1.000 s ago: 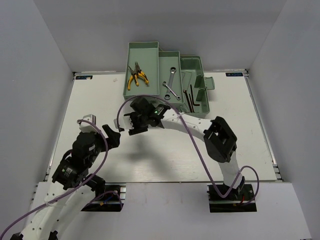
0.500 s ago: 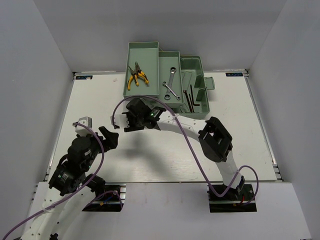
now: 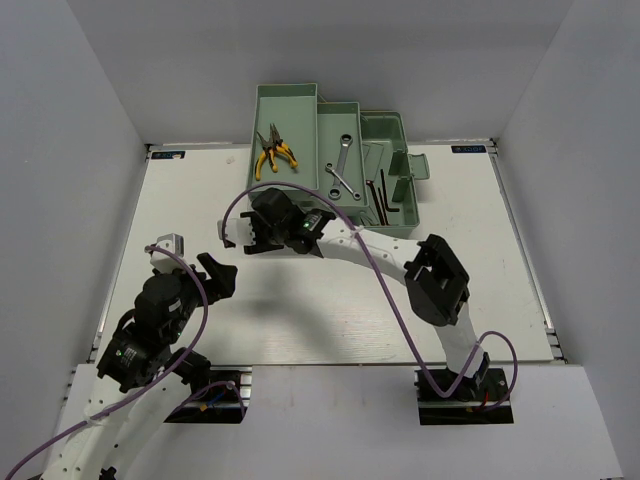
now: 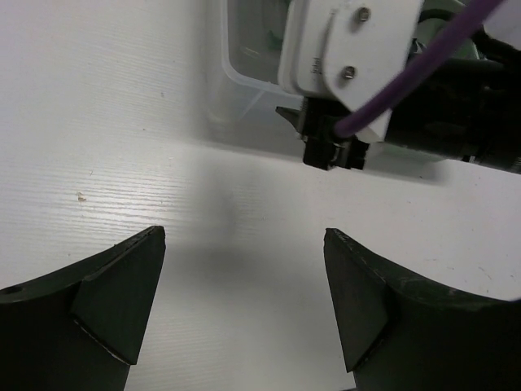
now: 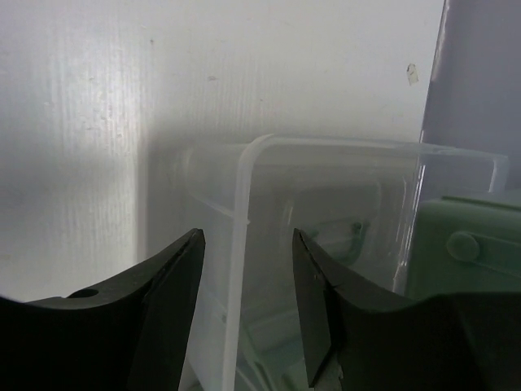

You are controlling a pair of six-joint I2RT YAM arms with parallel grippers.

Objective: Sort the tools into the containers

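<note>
Gaping wide near the front edge, left gripper (image 3: 222, 272), nothing between its fingers (image 4: 122, 293), poised over the white table (image 3: 450, 250). Just past it, blocking the way ahead, right gripper (image 3: 248, 243) with a purple cable (image 4: 423, 59) trailing off its wrist. Partly parted, straddling the rim of the translucent clear lid (image 5: 326, 204), a finger on either side, not clenched on it. Farther back, pale green toolbox (image 3: 385, 130) spread open: yellow-handled pliers (image 3: 272, 152) in the left tray (image 3: 290, 105), silver wrench (image 3: 343, 150) in the middle tray (image 3: 340, 118), dark hex keys (image 3: 382, 200) in the base, far right.
</note>
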